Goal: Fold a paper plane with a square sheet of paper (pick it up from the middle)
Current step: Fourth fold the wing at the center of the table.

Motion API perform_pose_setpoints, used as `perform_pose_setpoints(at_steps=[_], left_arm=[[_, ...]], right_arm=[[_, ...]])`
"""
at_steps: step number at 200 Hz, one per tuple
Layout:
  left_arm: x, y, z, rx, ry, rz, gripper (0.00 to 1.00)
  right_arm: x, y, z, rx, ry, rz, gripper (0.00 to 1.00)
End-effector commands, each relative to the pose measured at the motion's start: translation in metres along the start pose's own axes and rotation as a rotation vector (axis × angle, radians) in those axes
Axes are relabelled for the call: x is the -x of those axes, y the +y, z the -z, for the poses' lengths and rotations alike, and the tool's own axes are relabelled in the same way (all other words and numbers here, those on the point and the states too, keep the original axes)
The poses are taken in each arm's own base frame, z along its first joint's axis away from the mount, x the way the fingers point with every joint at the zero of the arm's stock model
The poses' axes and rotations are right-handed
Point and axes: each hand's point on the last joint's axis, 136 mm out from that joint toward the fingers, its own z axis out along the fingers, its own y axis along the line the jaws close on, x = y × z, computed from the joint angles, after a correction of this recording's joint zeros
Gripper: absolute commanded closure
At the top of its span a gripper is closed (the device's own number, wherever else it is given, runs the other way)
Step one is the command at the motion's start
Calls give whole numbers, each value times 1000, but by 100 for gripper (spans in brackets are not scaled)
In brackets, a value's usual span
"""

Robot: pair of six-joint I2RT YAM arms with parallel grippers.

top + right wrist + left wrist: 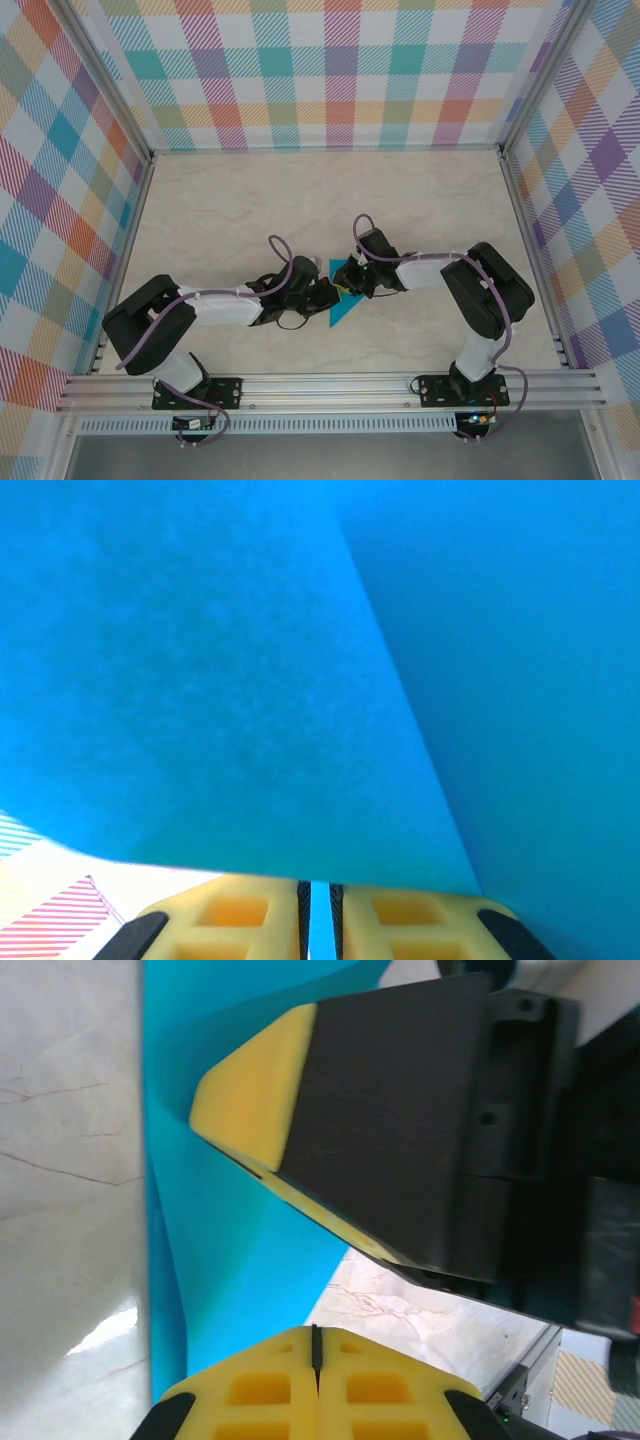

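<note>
Mid-table betw. both arms: square sheet of paper (342, 308), part-folded, straight edge running near–far. From the right, right gripper (315, 890) is at it, part-open. Just left of it, left gripper (315, 1338) w/ pads pressed together; can't tell if it nips any paper.
</note>
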Motion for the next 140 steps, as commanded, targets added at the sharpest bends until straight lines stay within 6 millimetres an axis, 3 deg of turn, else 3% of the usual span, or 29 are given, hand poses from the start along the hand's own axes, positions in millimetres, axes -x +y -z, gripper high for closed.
perform_pose_setpoints(at_steps=[1, 86, 140], left_arm=[[5, -11, -7, -28, -6, 9, 100], [8, 17, -20, 78, -29, 18, 100], [-13, 72, -21, 273, 21, 39, 100]], right_arm=[[-27, -70, -1, -250, 70, -119, 83], [-26, -70, 0, -255, 66, -102, 83], [-12, -40, 8, -195, 48, 0, 81]])
